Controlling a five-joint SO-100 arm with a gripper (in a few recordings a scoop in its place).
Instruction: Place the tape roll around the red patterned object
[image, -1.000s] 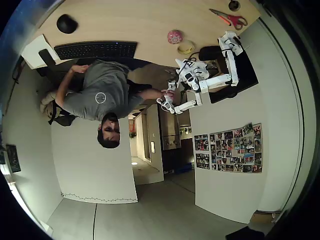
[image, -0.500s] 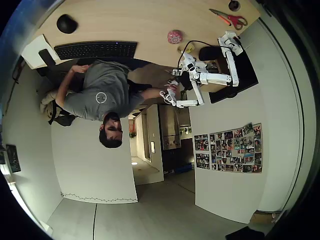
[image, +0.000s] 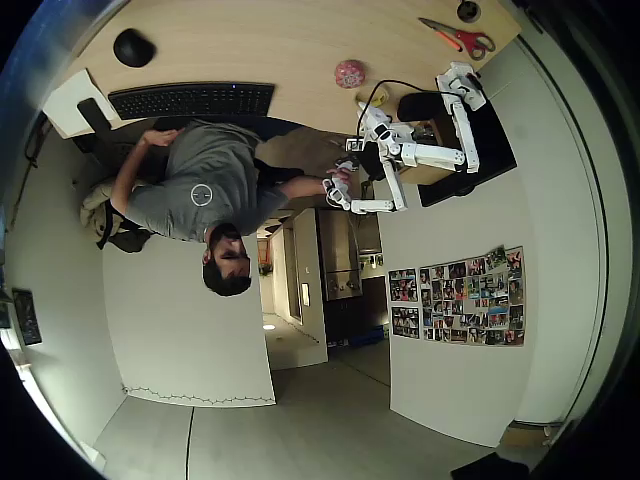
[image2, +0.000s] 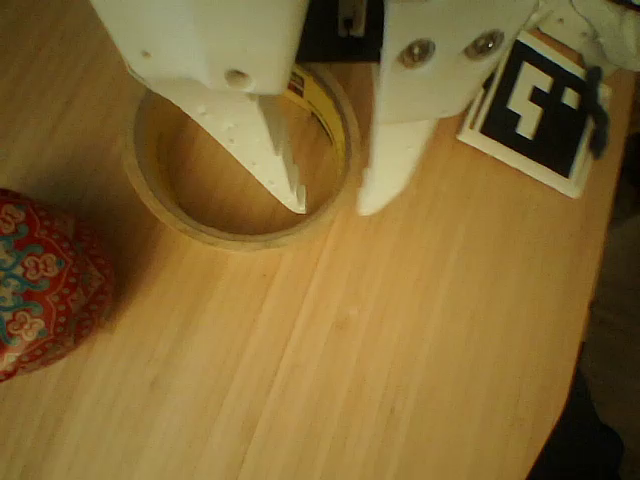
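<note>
The gripper (image2: 335, 205) straddles the tape roll's (image2: 190, 222) right wall, one finger inside the ring, one outside. Left of it, near the roll, stands the red ball (image2: 40, 285). A marker tile (image2: 535, 105) lies just right. Below, the table (image2: 400, 360) is bare.

You've got a light wooden desk (image: 260, 40) under the claw, grain running diagonally in the wrist view. Away from the claw along the desk: black keyboard (image: 190, 99), black mouse (image: 132, 47), red-handled scissors (image: 462, 38) near the far corner. A black-and-white marker tile (image2: 538, 105) lies just beside the claw. Off the desk: white walls, grey floor (image: 330, 420), a photo collage (image: 458, 297) on one wall, an open doorway (image: 310, 290) with a lit room beyond. Dim, warm lighting.
</note>
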